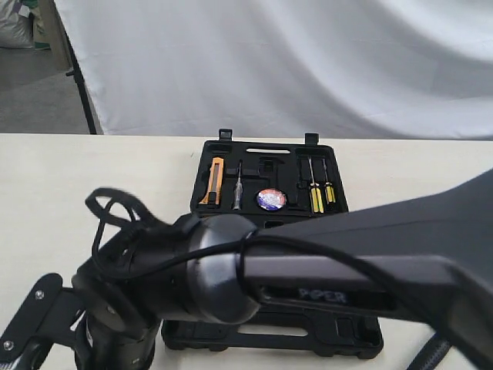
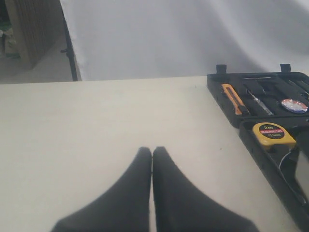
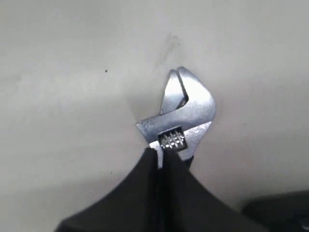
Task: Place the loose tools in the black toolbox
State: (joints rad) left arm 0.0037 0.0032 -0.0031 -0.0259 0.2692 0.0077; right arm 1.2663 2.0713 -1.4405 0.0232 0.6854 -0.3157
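The right hand [image 3: 161, 157] is clamped on the adjustable wrench [image 3: 186, 104], its two dark fingers pinched together at the neck just below the knurled adjusting wheel. The bright head and its nearly shut mouth stick out beyond the fingertips, over the pale table [image 1: 77, 177]. The handle is hidden under the fingers, and the right wrist view does not show whether the tool is lifted clear of the table or resting on it.

The wrench looks like solid plated steel, so it is probably stiff, heavy for its size and smooth enough to slip or twist in a narrow pinch. A hold close to the head seems sound, since most of the weight likely sits there. The unseen handle could act as a lever and swing the tool if it is carried fast, so firm pressure and a slow move would suit it.

The black toolbox [image 1: 289, 158] lies open in the middle of the table. The blue-purple tape roll [image 1: 271, 200] already sits in its far half, and a yellow tape measure [image 2: 273, 134] sits in the near half. A black arm [image 1: 347, 262] hides most of the near half in the exterior view.

The left hand [image 2: 152, 154] has its fingers pressed together on nothing, above bare table well to the side of the case
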